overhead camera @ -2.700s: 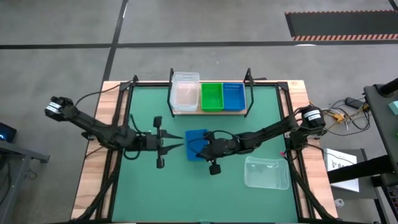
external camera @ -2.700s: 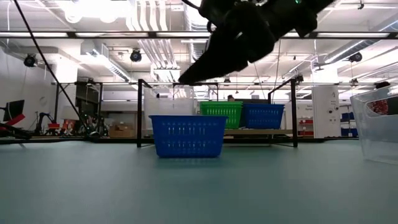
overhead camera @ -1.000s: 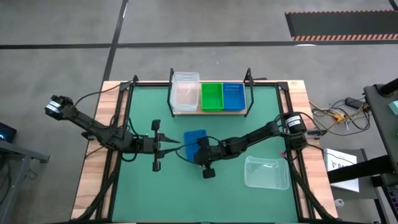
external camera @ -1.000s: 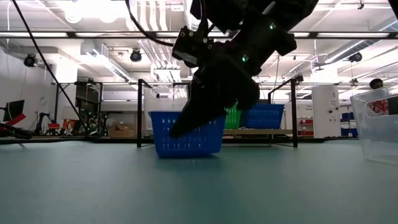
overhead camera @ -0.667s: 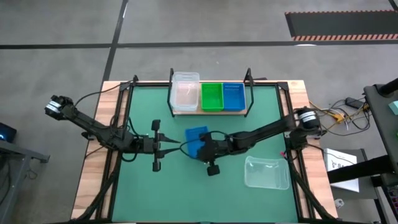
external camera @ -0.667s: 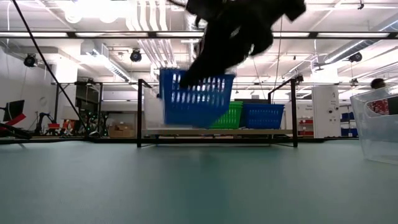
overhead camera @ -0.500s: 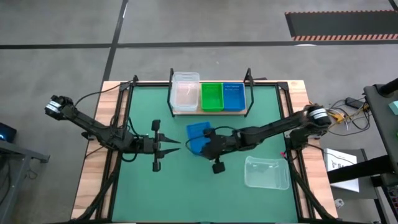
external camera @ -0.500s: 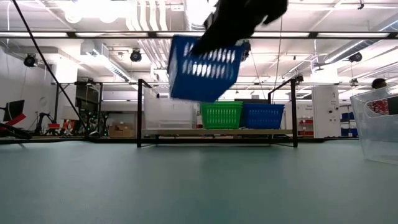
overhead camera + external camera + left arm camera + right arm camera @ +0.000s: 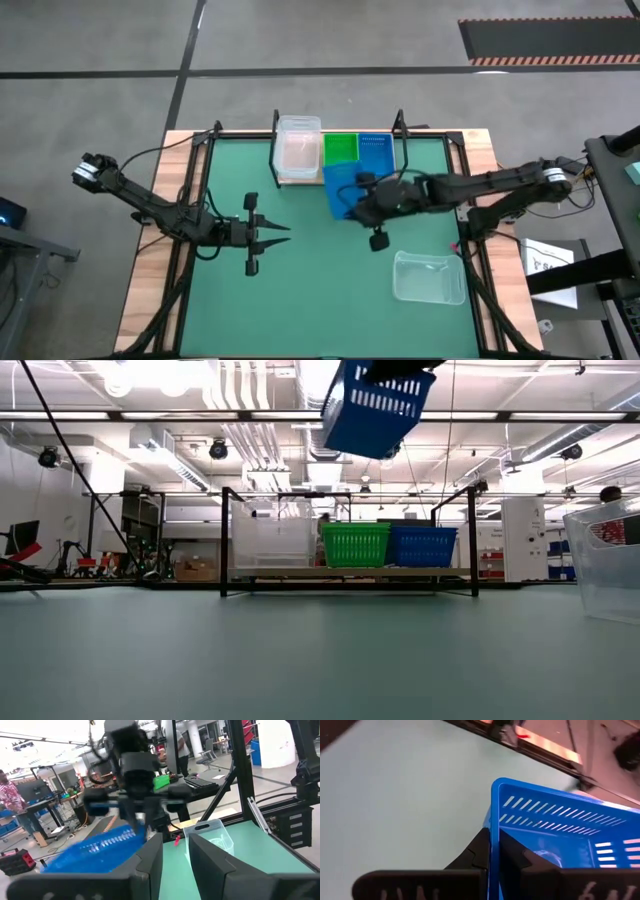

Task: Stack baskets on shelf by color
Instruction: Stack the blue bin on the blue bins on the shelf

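My right gripper is shut on a blue basket, carried high over the mat just in front of the shelf; in the low view this blue basket hangs tilted near the ceiling line. On the shelf board stand a stack of clear baskets, a green basket and another blue basket, each on its bottom. One clear basket sits on the mat at near right. My left gripper waits open at mid-left, pointing right. My right gripper pinches one side wall of the blue basket at its rim, one finger inside the basket and one outside. It reaches in from the table's right. The basket is lifted clear of the mat and tilted.
The black uprights of the shelf stand at its ends. The green mat covers the table between black rails along the left and right sides. Beyond the table lies a workshop room, with a person far off.
My right gripper, shut on the blue basket's wall, has lifted the basket off the mat and swung it up, toward the far edge and to the right, up to the front of the shelf. The basket has tipped as it rose.
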You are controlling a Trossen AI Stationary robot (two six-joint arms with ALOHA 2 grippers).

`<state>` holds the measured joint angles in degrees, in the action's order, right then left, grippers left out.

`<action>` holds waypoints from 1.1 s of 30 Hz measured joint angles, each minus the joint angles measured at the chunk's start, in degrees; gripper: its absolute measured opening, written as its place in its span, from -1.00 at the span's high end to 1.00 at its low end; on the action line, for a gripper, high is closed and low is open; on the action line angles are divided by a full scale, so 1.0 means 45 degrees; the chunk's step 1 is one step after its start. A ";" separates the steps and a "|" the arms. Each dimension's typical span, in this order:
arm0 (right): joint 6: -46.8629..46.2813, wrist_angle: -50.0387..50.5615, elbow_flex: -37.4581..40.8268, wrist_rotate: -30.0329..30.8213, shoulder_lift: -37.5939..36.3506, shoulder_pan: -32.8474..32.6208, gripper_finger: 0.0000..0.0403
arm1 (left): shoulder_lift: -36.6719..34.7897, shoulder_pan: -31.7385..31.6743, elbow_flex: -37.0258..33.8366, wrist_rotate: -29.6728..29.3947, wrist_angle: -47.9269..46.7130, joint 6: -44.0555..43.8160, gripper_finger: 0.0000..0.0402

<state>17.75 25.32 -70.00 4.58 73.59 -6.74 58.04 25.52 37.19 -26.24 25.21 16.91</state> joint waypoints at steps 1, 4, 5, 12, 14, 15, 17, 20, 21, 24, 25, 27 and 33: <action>0.0141 0.0163 0.0000 0.0005 -0.0166 0.0251 0.94 | 0.0000 0.0005 -0.0005 0.0000 0.0004 0.0000 0.61; 0.0728 0.0793 0.0000 0.0004 -0.0536 0.1239 0.94 | 0.0000 0.0003 -0.0005 0.0002 0.0003 -0.0005 0.61; 0.0954 0.0992 0.0000 -0.0005 -0.0617 0.1625 0.94 | 0.0000 0.0005 -0.0005 0.0005 0.0003 -0.0005 0.61; 0.2086 0.1921 0.0105 -0.1317 -0.0519 0.4688 0.94 | 0.0000 0.0005 -0.0005 0.0002 0.0010 -0.0010 0.61; 0.2342 0.1927 0.0267 -0.2146 -0.0388 0.5501 0.94 | 0.0000 0.0004 -0.0005 0.0000 0.0010 -0.0005 0.61; 0.2403 0.1928 0.0351 -0.2463 -0.0323 0.5829 0.94 | 0.0000 0.0005 -0.0005 0.0000 0.0009 -0.0005 0.61; 0.2555 0.1874 0.0601 -0.2820 -0.0268 0.6405 0.94 | 0.0000 0.0001 -0.0005 0.0000 0.0000 -0.0005 0.61; 0.2723 0.1819 0.1008 -0.3021 -0.0263 0.6937 0.94 | 0.0000 0.0005 -0.0005 0.0001 0.0000 -0.0005 0.61; 0.2746 0.1802 0.1134 -0.3028 -0.0263 0.7046 0.94 | 0.0000 0.0005 -0.0005 0.0000 0.0003 -0.0005 0.61; 0.2753 0.1371 0.1590 -0.3065 -0.0270 0.7225 0.94 | 0.0000 0.0005 -0.0005 0.0000 0.0005 -0.0005 0.61; 0.2779 0.1217 0.1746 -0.3061 -0.0283 0.7261 0.94 | 0.0000 0.0005 -0.0005 0.0000 0.0005 -0.0005 0.61; 0.2870 0.1078 0.1928 -0.3038 -0.0297 0.7271 0.94 | 0.0000 0.0005 -0.0005 0.0004 0.0005 -0.0005 0.61; 0.2857 0.0869 0.2035 -0.3023 -0.0302 0.7416 0.94 | 0.0000 0.0003 -0.0005 0.0001 -0.0007 -0.0005 0.61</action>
<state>30.61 29.23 -60.84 -9.02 72.23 26.63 58.04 25.53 37.17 -26.23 25.18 16.88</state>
